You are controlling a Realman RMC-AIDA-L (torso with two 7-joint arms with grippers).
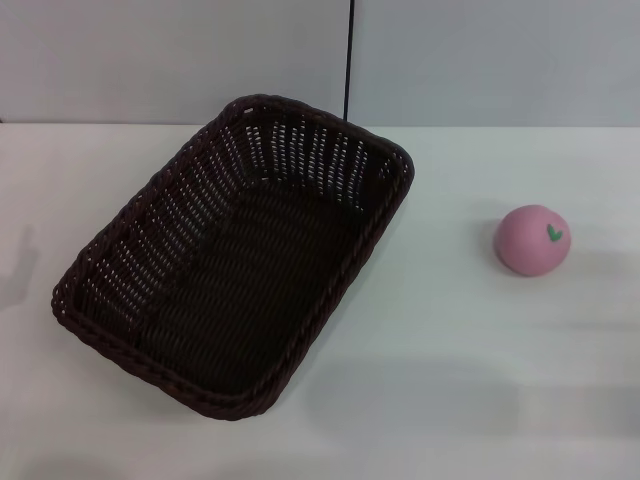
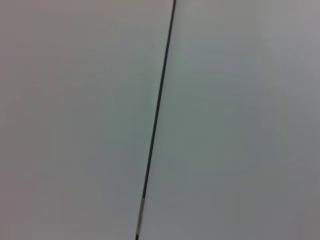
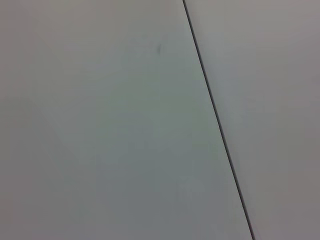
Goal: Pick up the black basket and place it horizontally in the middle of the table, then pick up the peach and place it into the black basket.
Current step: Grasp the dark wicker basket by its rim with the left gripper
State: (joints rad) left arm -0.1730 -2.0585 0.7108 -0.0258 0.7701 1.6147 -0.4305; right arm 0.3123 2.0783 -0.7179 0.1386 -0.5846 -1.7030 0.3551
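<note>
**Basket skewed, peach loose, no arm in sight**

Basket [image 1: 235, 260] sits left of centre on the worktop [image 1: 450, 380], long axis running from about 1 o'clock down to 7 o'clock, so not yet horizontal. Empty inside. Peach [image 1: 533, 240] rests on bare worktop at roughly 3 o'clock from the basket, well apart from it, leaf mark facing up.

Neither gripper shows in the head view. Both wrist views give only a pale wall panel with a dark seam; state of the jaws, left or right, cannot be told. Arms judged parked off the worktop.

Handling, as judgement: the basket looks light but wide, woven stiff with some flex. Best hold is the braided rim, pinched across one wall; a hold near a short end would let it be swung square. Open weave may snag a fingertip. The peach looks smooth and round, likely to roll or squirt out; take it across its widest part, from above.
</note>
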